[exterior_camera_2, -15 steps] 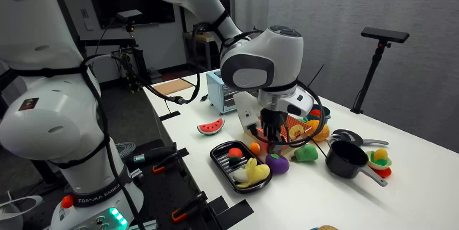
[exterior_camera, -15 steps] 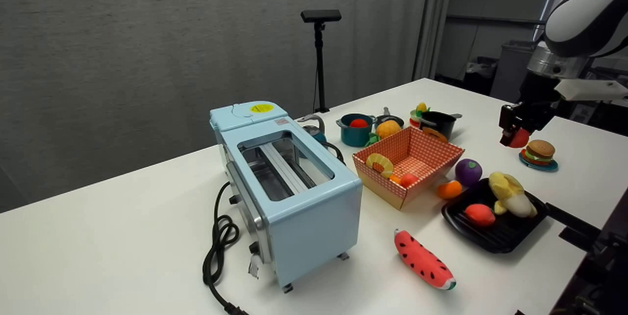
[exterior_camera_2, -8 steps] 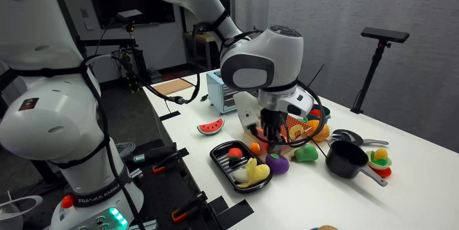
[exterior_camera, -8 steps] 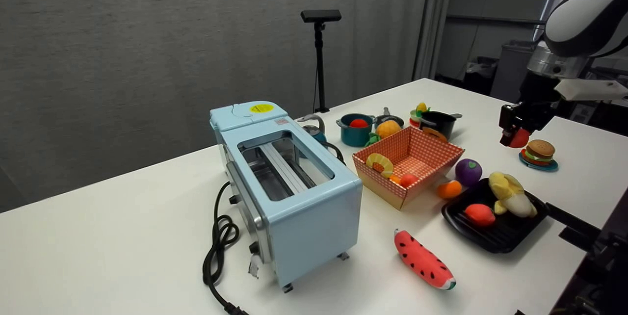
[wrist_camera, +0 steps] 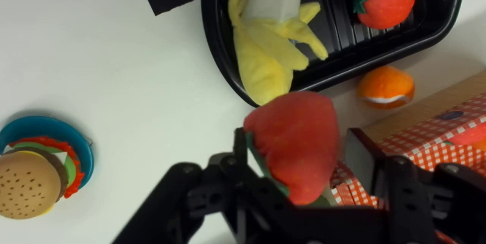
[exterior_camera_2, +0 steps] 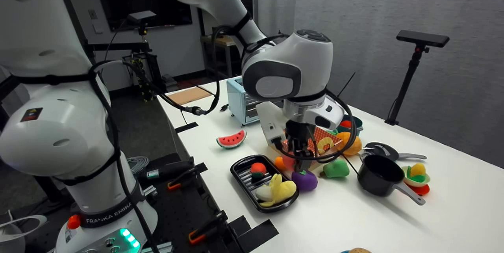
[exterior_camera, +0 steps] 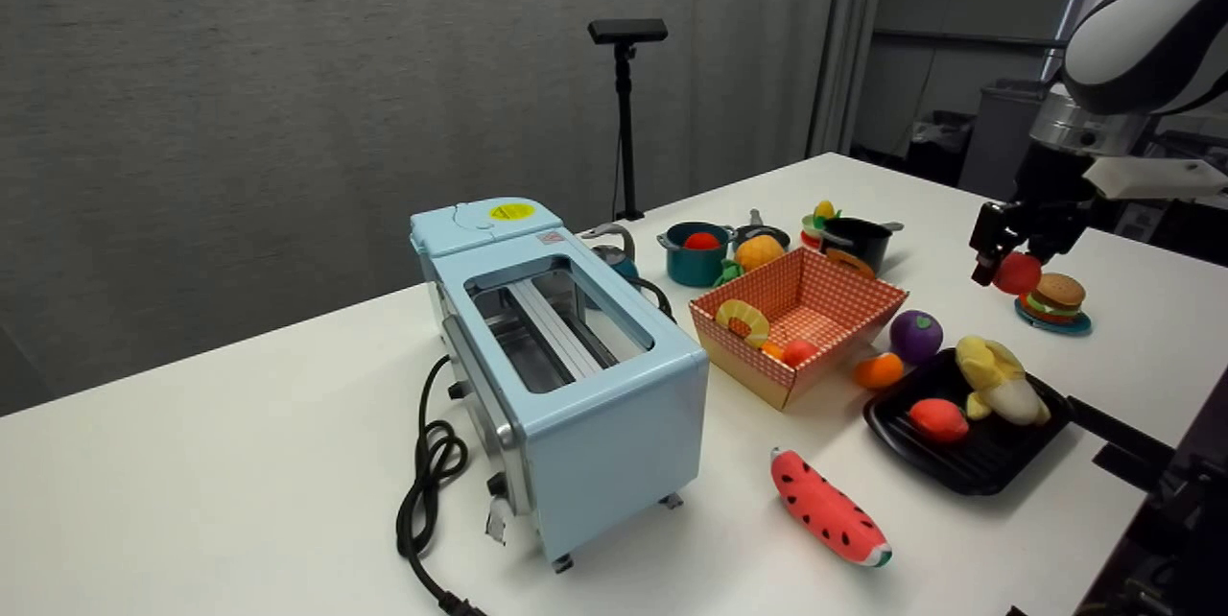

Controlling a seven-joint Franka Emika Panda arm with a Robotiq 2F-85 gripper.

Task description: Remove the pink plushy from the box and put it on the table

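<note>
The pink plushy (wrist_camera: 296,141), a pinkish-red lump with a green edge, lies between the fingers of my gripper (wrist_camera: 298,133) in the wrist view. Its green side is against the left finger; a gap separates it from the right finger. In an exterior view the plushy (exterior_camera: 1017,272) is at the gripper (exterior_camera: 1009,249), above the white table (exterior_camera: 288,462) near the toy burger. The box (exterior_camera: 739,368), with a red-and-white checked lining, stands apart from it. Another pinkish-red lump (exterior_camera: 798,352) lies inside the box. In an exterior view my arm partly hides the box (exterior_camera_2: 321,134).
A black tray (wrist_camera: 212,46) holds a plush banana and a strawberry. A toy burger (wrist_camera: 28,183) sits on a teal plate. An orange ball (exterior_camera: 879,371) and a purple ball (exterior_camera: 916,338) lie between box and tray. A toaster (exterior_camera: 614,443) and a watermelon toy (exterior_camera: 830,508) stand beyond.
My gripper's fingers have spread apart, and more of the plushy shows between them. The arm has hardly moved; the box and the other toys are unchanged.
</note>
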